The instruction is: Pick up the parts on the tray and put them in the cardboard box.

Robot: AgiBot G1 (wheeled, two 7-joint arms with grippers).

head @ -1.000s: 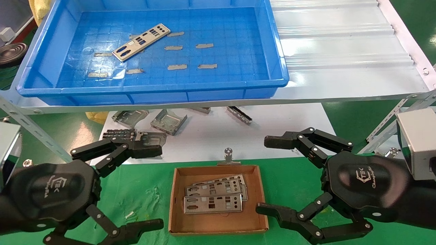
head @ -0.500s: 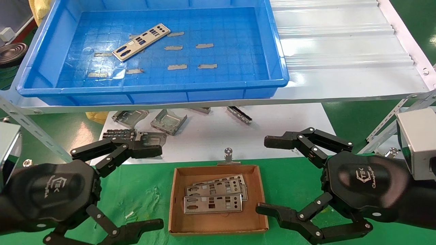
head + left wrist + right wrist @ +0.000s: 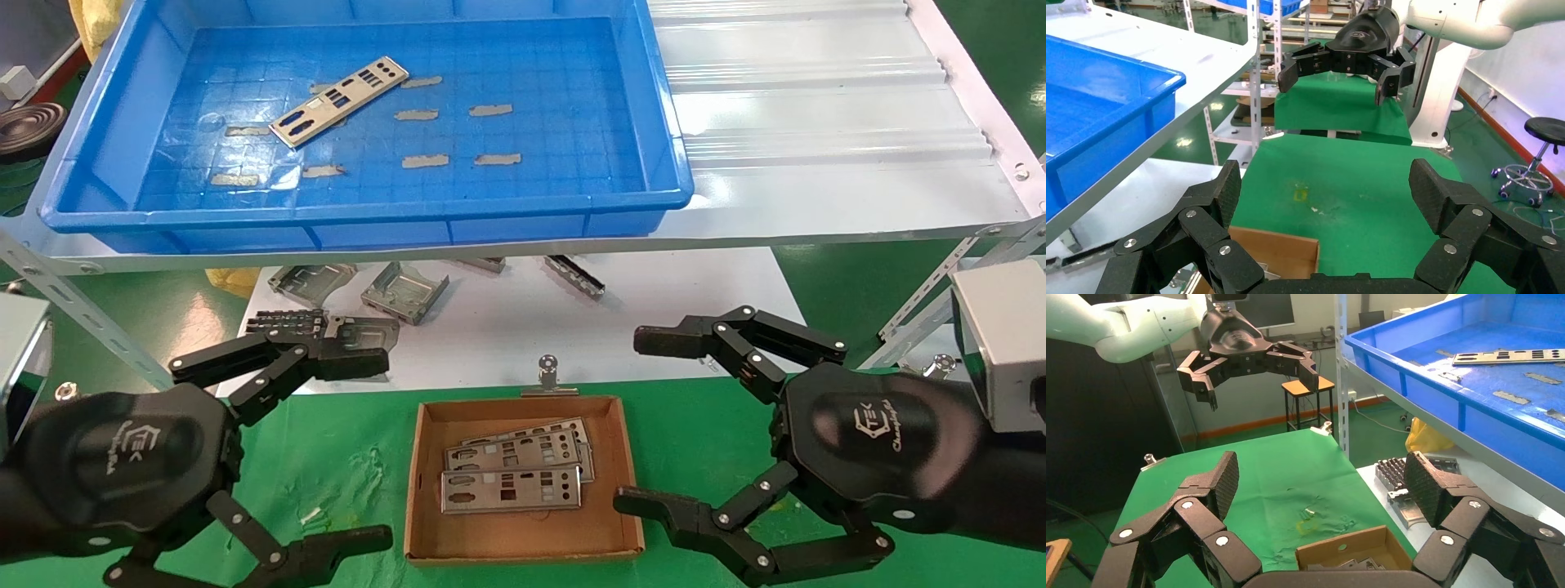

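Left pincer and right pincer hover spread wide, flanking the cardboard box.

The left gripper hangs above the bench's near left corner, jaws spread wide and holding nothing. The right gripper hangs level with it above the near right corner, jaws equally wide, turned inward toward the other.

Upper white metal shelf carrying the large bright-blue plastic tray. Lower bench covered in green cloth, bearing the small brown cardboard box; behind it, a white board with folded grey metal brackets.
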